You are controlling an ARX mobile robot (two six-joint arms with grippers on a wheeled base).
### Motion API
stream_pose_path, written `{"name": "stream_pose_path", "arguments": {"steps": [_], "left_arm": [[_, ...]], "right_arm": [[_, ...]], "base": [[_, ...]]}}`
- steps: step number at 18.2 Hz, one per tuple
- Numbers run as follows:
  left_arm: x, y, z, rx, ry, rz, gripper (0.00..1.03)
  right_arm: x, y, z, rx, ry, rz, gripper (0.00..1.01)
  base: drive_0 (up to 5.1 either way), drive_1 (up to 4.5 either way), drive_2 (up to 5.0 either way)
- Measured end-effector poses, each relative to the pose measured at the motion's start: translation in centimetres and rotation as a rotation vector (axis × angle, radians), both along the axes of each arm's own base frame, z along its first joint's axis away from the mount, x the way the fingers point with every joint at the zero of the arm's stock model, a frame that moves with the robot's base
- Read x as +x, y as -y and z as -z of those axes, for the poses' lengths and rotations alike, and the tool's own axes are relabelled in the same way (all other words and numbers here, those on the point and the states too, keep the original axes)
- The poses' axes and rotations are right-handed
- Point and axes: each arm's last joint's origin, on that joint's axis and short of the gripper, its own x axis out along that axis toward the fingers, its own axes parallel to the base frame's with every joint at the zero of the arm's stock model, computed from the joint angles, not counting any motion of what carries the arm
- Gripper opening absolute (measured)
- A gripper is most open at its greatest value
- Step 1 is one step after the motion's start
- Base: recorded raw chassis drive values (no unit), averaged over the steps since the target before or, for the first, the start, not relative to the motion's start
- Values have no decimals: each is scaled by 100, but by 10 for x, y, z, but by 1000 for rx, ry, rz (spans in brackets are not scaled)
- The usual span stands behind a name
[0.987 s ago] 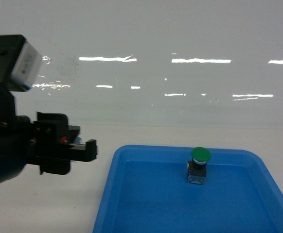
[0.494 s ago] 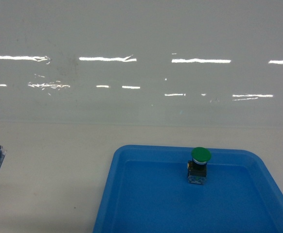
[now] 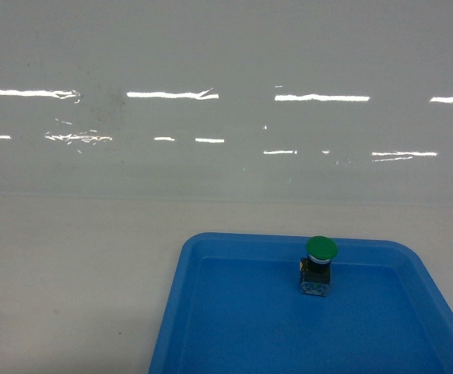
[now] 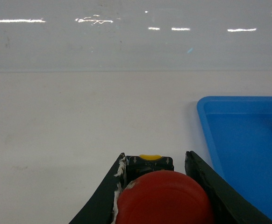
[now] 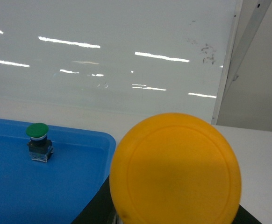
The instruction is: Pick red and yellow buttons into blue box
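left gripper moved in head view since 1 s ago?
Yes. It was left of the blue tray a second ago, slid off the left edge, and is now out of the head view.

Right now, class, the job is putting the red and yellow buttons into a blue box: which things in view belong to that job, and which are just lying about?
Belongs to the job:
- red button, held in the left pincer
- yellow button, filling the right wrist view
- shallow blue tray, the box they go into

Just lying about:
- green button, upright
- white table
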Motion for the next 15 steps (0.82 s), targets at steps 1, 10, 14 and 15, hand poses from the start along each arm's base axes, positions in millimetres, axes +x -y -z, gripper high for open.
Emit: {"name": "stream_pose_path", "arguments": {"steps": [1, 10, 14, 15], "left_arm": [[0, 0, 0, 0, 0, 0, 31], [0, 0, 0, 0, 1, -1, 31], [0, 0, 0, 1, -2, -1, 31], [0, 0, 0, 0, 3, -1, 31]], "right_arm": [[0, 0, 0, 0, 0, 0, 26], [0, 0, 0, 0, 0, 1, 26], [0, 0, 0, 0, 0, 0, 26], [0, 0, 0, 0, 0, 1, 26]], "base": [[0, 0, 0], [0, 0, 0], [0, 0, 0], [0, 0, 0]]}}
